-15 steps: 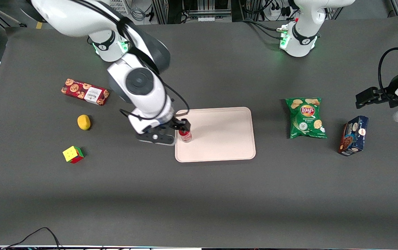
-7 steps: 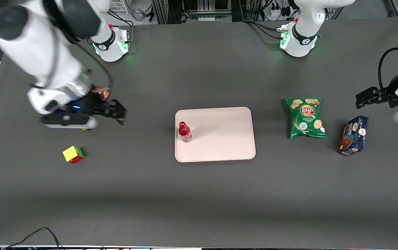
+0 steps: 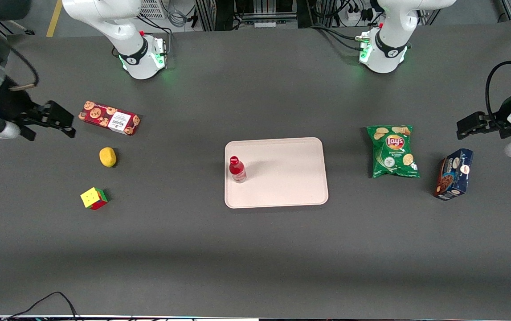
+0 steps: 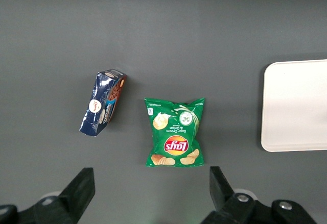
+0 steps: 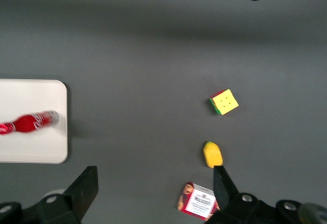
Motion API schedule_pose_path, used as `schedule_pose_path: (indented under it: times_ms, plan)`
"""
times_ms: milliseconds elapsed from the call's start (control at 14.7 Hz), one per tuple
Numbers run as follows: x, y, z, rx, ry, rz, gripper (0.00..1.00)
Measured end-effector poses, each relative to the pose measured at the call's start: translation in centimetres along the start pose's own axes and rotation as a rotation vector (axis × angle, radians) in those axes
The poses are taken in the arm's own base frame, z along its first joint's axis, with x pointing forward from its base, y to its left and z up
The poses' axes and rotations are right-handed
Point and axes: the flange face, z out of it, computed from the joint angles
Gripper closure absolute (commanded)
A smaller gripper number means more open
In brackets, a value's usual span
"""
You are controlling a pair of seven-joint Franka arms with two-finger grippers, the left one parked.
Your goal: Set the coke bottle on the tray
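Observation:
The small red coke bottle (image 3: 237, 169) stands upright on the pale pinkish-beige tray (image 3: 282, 178), near the tray's edge toward the working arm. It also shows in the right wrist view (image 5: 28, 122), standing on the tray (image 5: 30, 150). My right gripper (image 3: 57, 121) is open and empty, raised above the table at the working arm's end, far from the tray and close to the red cookie box (image 3: 109, 117). In the right wrist view its fingers (image 5: 84, 188) stand wide apart over bare table.
A yellow lemon (image 3: 108, 157) and a colour cube (image 3: 93, 198) lie near the gripper, nearer the front camera than the cookie box. A green Lay's bag (image 3: 392, 151) and a dark blue box (image 3: 454, 174) lie toward the parked arm's end.
My gripper let go of the coke bottle on the tray, then rose and swung away to the working arm's end of the table. The bottle stays upright where it was set.

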Motion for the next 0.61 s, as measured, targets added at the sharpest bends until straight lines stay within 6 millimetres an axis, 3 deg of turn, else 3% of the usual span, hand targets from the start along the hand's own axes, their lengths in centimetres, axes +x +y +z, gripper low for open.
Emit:
schedule_pose_path:
  times_ms: [136,273,614]
  plan:
    - [-0.1,3.7,0.6,0.01,-0.021,-0.014,0.0]
    - [-0.3,5.8,1.0,0.012,-0.038,-0.016,0.0]
    - [-0.6,7.6,1.2,0.011,-0.052,0.011,0.0]
